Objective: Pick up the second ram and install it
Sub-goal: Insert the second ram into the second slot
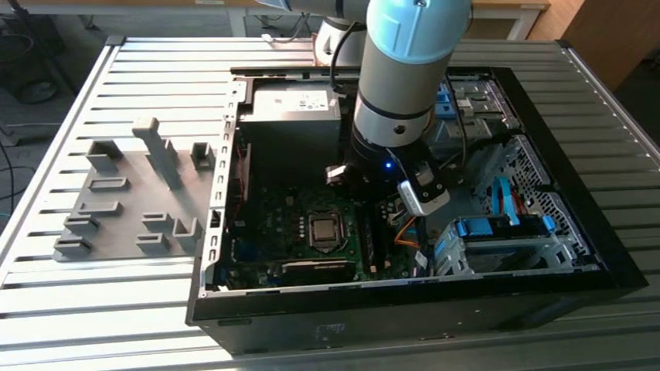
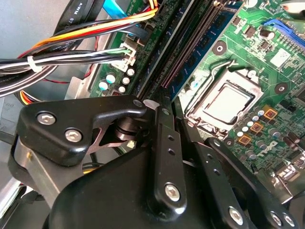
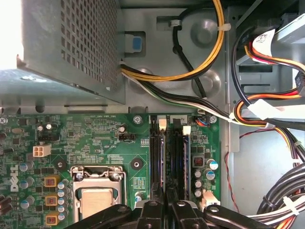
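here the gripper [image 3: 166, 210] sits low over the memory slots [image 3: 170, 157] on the motherboard [image 3: 95, 143], fingers [image 2: 164, 157] pinched close together, probably to press the second ram [image 3: 187, 162] edge-on into its slot; can't tell if it's gripped. grey holder [image 1: 134, 193] sits outside the case.
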Controlling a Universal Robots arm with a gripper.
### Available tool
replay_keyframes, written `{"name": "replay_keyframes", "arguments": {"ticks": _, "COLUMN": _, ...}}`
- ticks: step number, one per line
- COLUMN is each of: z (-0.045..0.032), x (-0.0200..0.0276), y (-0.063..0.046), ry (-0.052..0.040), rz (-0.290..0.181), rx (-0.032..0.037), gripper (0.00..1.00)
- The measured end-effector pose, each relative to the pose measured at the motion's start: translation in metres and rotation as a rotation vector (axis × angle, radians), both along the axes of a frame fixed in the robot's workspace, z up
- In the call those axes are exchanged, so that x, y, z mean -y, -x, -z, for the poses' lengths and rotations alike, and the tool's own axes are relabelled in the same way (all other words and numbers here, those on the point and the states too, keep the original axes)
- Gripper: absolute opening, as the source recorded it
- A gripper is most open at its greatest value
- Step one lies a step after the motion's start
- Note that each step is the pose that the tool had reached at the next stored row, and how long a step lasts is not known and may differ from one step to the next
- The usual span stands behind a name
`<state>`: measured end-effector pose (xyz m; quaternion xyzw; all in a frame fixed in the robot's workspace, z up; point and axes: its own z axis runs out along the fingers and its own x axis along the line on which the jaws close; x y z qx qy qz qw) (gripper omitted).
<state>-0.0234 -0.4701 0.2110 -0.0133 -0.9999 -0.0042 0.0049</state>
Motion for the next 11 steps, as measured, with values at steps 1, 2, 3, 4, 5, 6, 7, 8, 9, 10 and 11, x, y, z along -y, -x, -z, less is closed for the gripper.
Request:
{"name": "replay_keyframes", "arguments": {"ticks": 1, "z": 0.0000, "x": 0.0000, "y": 0.0000, "ry": -0.0001, "rz": 0.000, "rx": 0.0000, "gripper": 0.14}}
{"name": "replay_keyframes", "arguments": {"ticks": 2, "z": -0.0001, "x": 0.0000, "y": 0.0000, "ry": -0.0002, "rz": 0.000, "rx": 0.0001, "gripper": 0.14}}
{"name": "replay_keyframes", "arguments": {"ticks": 3, "z": -0.0004, "x": -0.0001, "y": 0.0000, "ry": -0.0002, "rz": 0.000, "rx": 0.0001, "gripper": 0.14}}
{"name": "replay_keyframes", "arguments": {"ticks": 4, "z": -0.0009, "x": -0.0001, "y": 0.0000, "ry": -0.0003, "rz": 0.000, "rx": 0.0001, "gripper": 0.14}}
{"name": "replay_keyframes", "arguments": {"ticks": 5, "z": -0.0014, "x": 0.0000, "y": 0.0000, "ry": -0.0004, "rz": 0.000, "rx": 0.0002, "gripper": 0.14}}
{"name": "replay_keyframes", "arguments": {"ticks": 6, "z": -0.0021, "x": 0.0000, "y": 0.0000, "ry": -0.0003, "rz": 0.000, "rx": 0.0001, "gripper": 0.14}}
{"name": "replay_keyframes", "arguments": {"ticks": 7, "z": -0.0028, "x": 0.0000, "y": 0.0000, "ry": -0.0003, "rz": 0.000, "rx": 0.0001, "gripper": 0.14}}
{"name": "replay_keyframes", "arguments": {"ticks": 8, "z": -0.0036, "x": 0.0000, "y": 0.0000, "ry": -0.0002, "rz": 0.000, "rx": 0.0001, "gripper": 0.14}}
{"name": "replay_keyframes", "arguments": {"ticks": 9, "z": -0.0044, "x": 0.0000, "y": 0.0000, "ry": -0.0002, "rz": 0.000, "rx": 0.0001, "gripper": 0.14}}
{"name": "replay_keyframes", "arguments": {"ticks": 10, "z": -0.0052, "x": 0.0000, "y": 0.0000, "ry": -0.0002, "rz": 0.000, "rx": 0.0001, "gripper": 0.14}}
{"name": "replay_keyframes", "arguments": {"ticks": 11, "z": -0.0056, "x": -0.0001, "y": 0.0000, "ry": -0.0003, "rz": 0.000, "rx": 0.0001, "gripper": 0.14}}
